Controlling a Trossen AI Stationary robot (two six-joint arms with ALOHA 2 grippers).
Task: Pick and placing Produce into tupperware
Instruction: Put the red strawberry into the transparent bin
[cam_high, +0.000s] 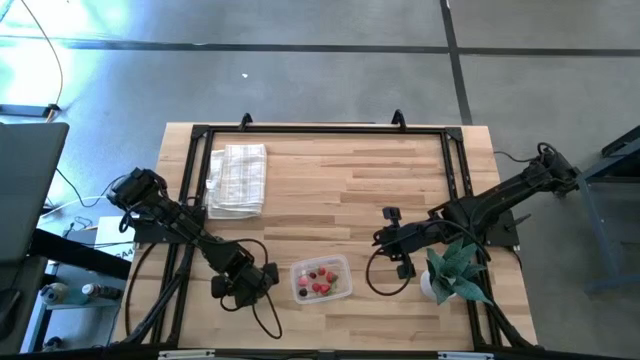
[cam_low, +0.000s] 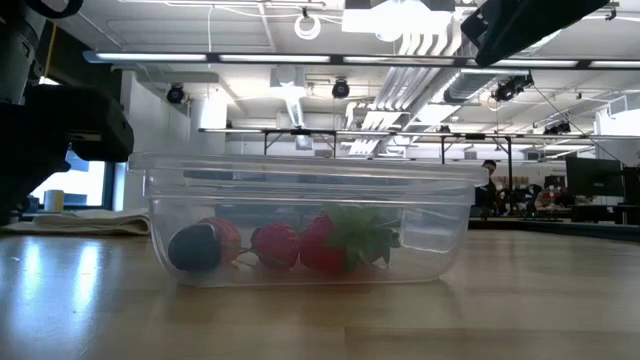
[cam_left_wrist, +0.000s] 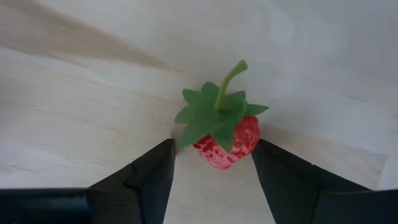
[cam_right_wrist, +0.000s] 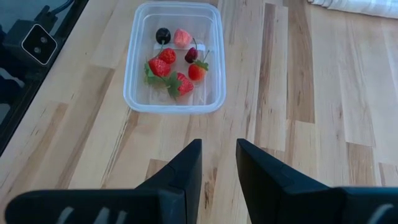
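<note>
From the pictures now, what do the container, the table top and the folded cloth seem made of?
The container: clear, glossy plastic, probably; the berries show through its walls. The table top: pale wood planks with visible grain and a slight sheen. The folded cloth: white checked woven fabric, matte, likely cotton.

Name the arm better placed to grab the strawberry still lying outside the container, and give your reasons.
Left. The left gripper has its open fingers on either side of the strawberry on the table. The right gripper sits beyond the tupperware, empty.
</note>
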